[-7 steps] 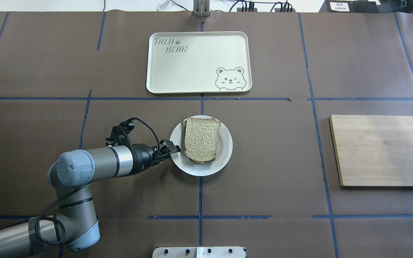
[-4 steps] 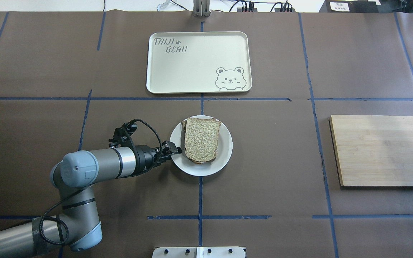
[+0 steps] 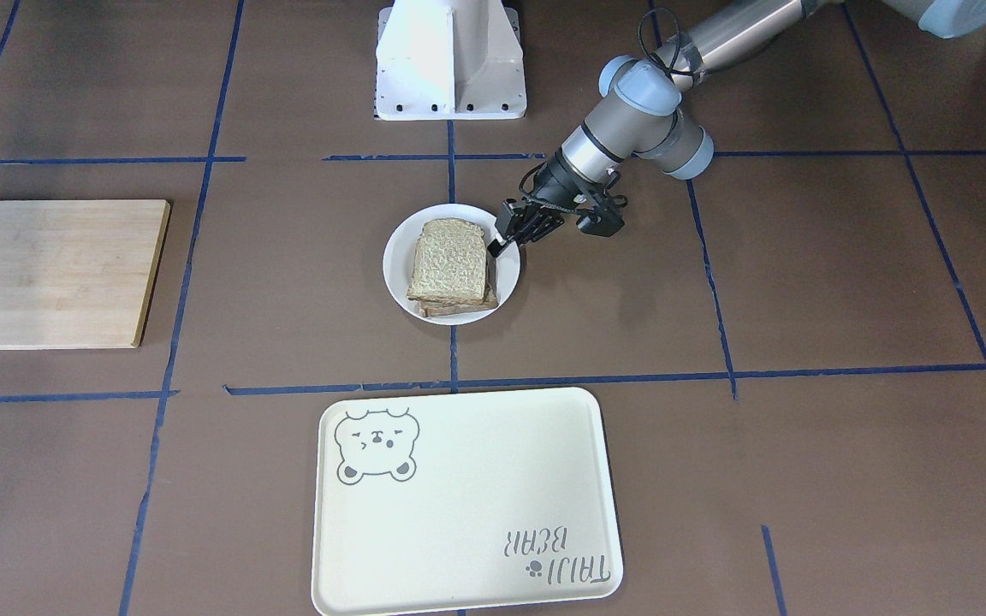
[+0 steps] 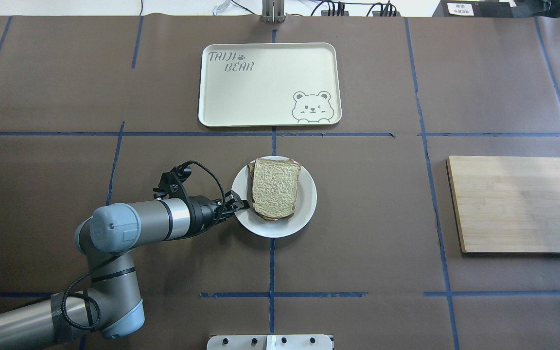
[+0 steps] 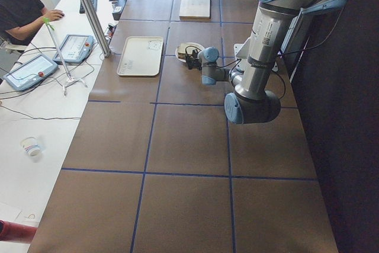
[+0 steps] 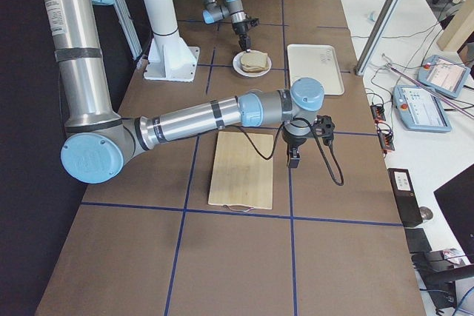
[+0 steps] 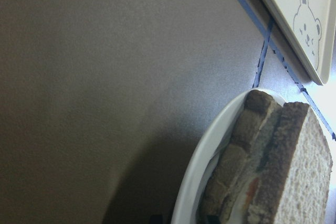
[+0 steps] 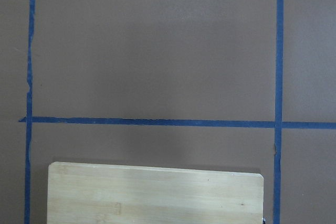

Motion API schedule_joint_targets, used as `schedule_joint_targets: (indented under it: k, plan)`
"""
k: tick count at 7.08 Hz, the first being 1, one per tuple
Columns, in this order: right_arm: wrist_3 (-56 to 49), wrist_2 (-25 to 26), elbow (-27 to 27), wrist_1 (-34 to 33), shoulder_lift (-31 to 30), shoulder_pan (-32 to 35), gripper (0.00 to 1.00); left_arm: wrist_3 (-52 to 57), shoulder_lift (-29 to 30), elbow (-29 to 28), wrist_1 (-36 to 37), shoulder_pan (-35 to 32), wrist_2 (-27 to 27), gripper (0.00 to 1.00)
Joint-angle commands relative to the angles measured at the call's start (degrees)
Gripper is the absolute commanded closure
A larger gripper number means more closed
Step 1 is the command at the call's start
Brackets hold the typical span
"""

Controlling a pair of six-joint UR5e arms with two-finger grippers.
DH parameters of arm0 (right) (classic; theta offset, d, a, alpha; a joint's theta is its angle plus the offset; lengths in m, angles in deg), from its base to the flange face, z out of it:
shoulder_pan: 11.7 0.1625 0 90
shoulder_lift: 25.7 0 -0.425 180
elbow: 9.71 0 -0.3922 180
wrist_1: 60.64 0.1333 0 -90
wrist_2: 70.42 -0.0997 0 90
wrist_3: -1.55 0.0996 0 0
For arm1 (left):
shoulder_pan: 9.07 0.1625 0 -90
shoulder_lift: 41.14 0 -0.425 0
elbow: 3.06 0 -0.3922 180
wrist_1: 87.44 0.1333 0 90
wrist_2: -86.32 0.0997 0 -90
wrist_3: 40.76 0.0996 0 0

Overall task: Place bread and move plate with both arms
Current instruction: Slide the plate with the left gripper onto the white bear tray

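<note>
Plate (image 4: 305, 214) sits at the middle of the surface (image 4: 367, 243), with the bread (image 4: 275, 187) lying flat on it. The left gripper (image 4: 239, 204) comes in low from the plate's left, tips at the left rim. Whether it pinches the rim or only touches it, I cannot tell. The right gripper (image 6: 294, 159) hangs well apart, beyond the wooden board (image 4: 518, 204), and its opening is unreadable. The left arm is plainly nearer.

The table (image 4: 367, 218) is covered in dark brown paper, crossed by blue tape lines (image 4: 271, 262) that split it into rectangles. A small round white plate (image 4: 305, 214) sits near the middle, over one tape line. On the far side of it, past a cross line, lies a cream tray (image 4: 270, 87) with a bear print. A wooden board (image 4: 518, 204) lies well off toward the robot's right. The white pedestal base (image 3: 450, 60) stands at the robot's edge
</note>
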Motion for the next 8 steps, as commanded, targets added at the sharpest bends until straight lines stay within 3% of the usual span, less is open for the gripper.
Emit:
schedule_joint_targets:
  k: [1, 4, 8]
  plan:
    - [0.0, -0.16, 0.0, -0.01, -0.25, -0.03, 0.0, -0.21, -0.04, 0.83, -0.19, -0.09, -0.16, 1.0]
    - [-0.26, -0.16, -0.09, 0.08, -0.34, 0.06, 0.0, -4.75, 0.13, 3.65, -1.33, -1.22, -0.16, 1.0]
    - [-0.97, -0.16, -0.53, 0.17, -0.69, 0.15, 0.0, -10.31, 4.16, 2.34, -3.62, -7.01, 0.19, 1.0]
